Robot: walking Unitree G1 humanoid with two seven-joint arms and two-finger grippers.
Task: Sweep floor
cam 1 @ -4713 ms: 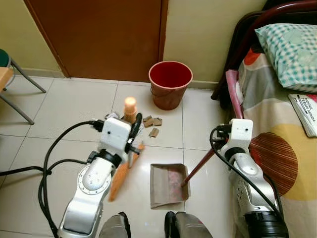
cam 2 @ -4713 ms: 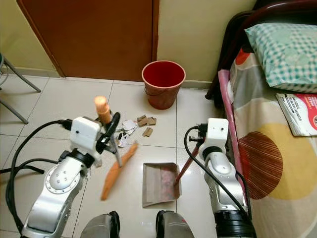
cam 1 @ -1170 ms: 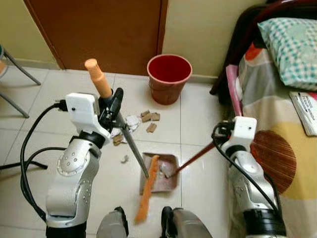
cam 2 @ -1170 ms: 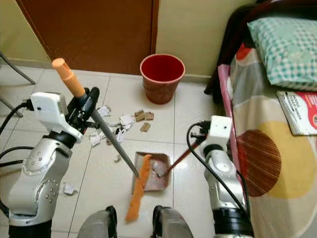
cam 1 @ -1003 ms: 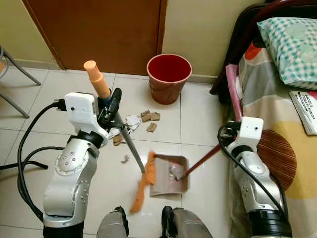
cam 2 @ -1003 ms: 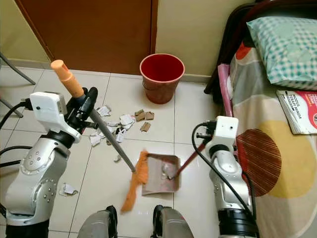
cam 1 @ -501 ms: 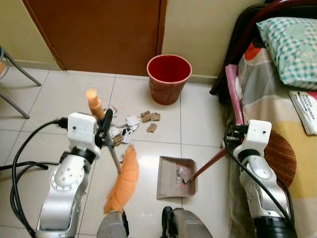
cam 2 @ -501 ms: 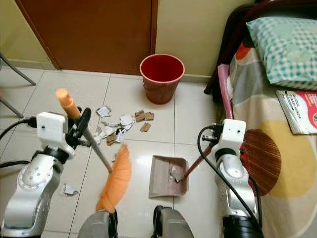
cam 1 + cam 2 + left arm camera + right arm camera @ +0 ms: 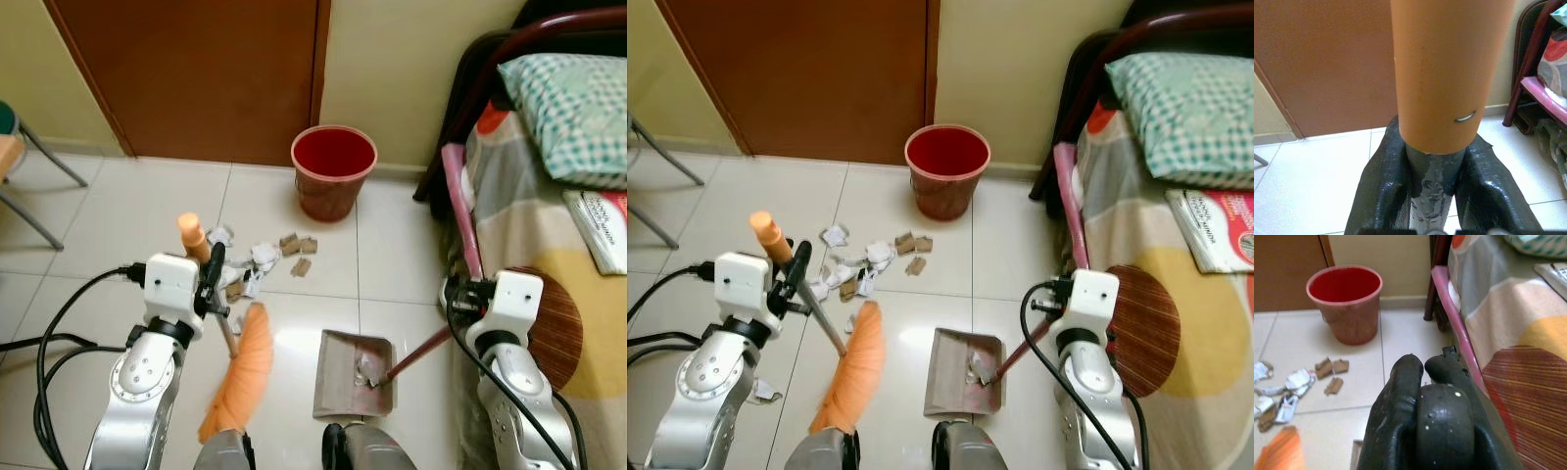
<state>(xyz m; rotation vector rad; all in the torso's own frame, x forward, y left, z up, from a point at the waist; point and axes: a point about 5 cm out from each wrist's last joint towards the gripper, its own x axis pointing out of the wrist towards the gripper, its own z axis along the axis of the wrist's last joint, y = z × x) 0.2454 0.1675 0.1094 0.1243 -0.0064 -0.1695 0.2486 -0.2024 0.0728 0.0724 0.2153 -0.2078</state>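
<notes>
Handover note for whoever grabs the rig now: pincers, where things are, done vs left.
Left pincer: shut on the broom shaft below its orange grip; bristles on the tile left of the dustpan.
Right pincer: shut on the dustpan handle; pan flat on the floor.
Done: a few scraps in the pan.
Left: paper and cardboard scraps lie on the floor between broom and red bucket. Sweep them in, then probably empty the pan into the bucket.

The left claw (image 9: 801, 264) grips an orange-bristled broom (image 9: 847, 375); torn paper scraps (image 9: 862, 266) lie just beyond, a brown dustpan (image 9: 965, 385) beside.
</notes>
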